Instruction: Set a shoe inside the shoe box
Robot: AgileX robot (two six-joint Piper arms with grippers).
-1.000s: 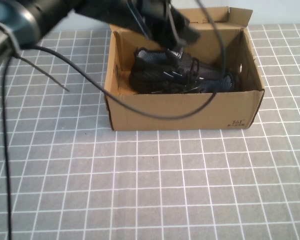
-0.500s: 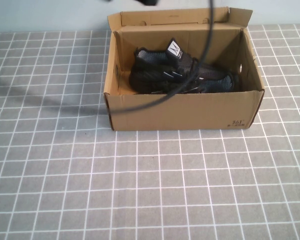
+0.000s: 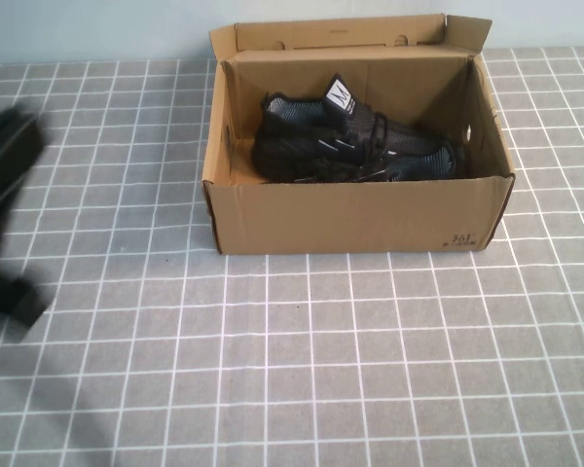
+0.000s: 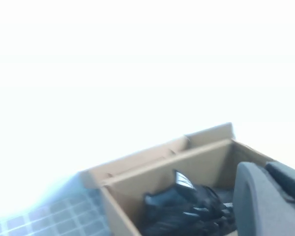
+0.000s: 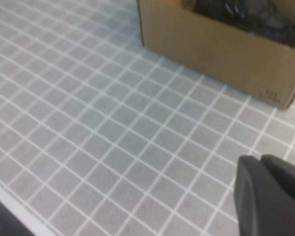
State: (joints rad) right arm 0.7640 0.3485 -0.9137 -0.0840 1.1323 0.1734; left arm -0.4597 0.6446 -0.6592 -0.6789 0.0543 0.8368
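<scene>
shoe (image 3: 355, 141) lies alone in the shoe box (image 3: 355, 219); left gripper (image 3: 5, 229) has retreated to the table's left edge, so placement looks done. neither gripper's fingers readable; right gripper (image 5: 270, 196) moving slowly.

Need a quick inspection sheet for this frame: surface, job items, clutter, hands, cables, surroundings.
Surface: grey mat with white grid, flat.
Job's things: shoe lies inside the shoe box, white tongue tag up; box flaps upright, black print at the front lower corner.
Clutter: nothing seen.
Hands: left hand is a dark blur at the left edge of the high view, away from the box; right hand hangs above the mat in front of the box.
Cables: nothing seen.
Surroundings: pale wall behind the table.
</scene>
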